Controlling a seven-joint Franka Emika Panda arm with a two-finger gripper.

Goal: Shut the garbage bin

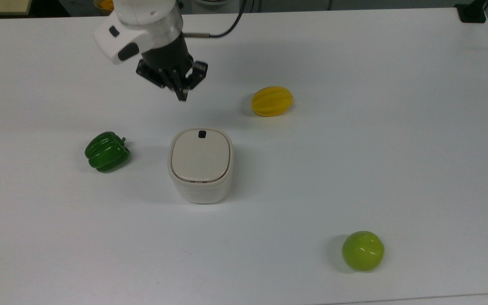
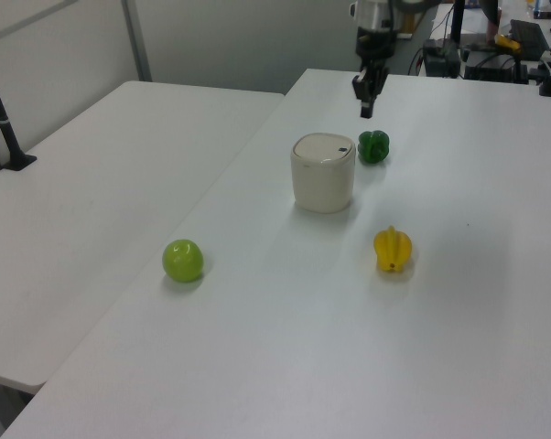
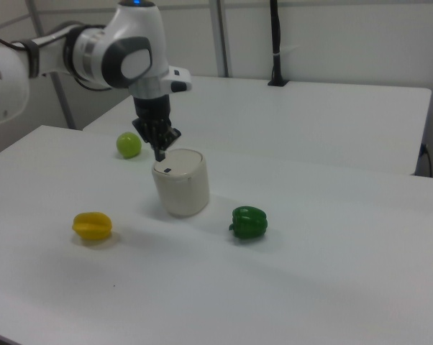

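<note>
The cream-white garbage bin [image 1: 201,167] [image 2: 323,172] [image 3: 180,182] stands upright on the white table, its flat beige lid lying level on the rim, with a small dark square button [image 1: 202,134] at the lid's far edge. My gripper [image 1: 181,96] [image 2: 364,112] [image 3: 160,154] hangs in the air above the bin, clear of the lid. In the top view it appears beyond the bin's far edge, slightly to the left. Its fingers are shut together into one dark tip, with nothing between them.
A green bell pepper [image 1: 106,151] [image 3: 249,222] lies at the top view's left of the bin. A yellow ribbed fruit [image 1: 272,101] [image 2: 393,249] sits to the upper right. A green apple [image 1: 363,250] [image 2: 183,261] rests near the front right. A second white table [image 2: 92,165] adjoins.
</note>
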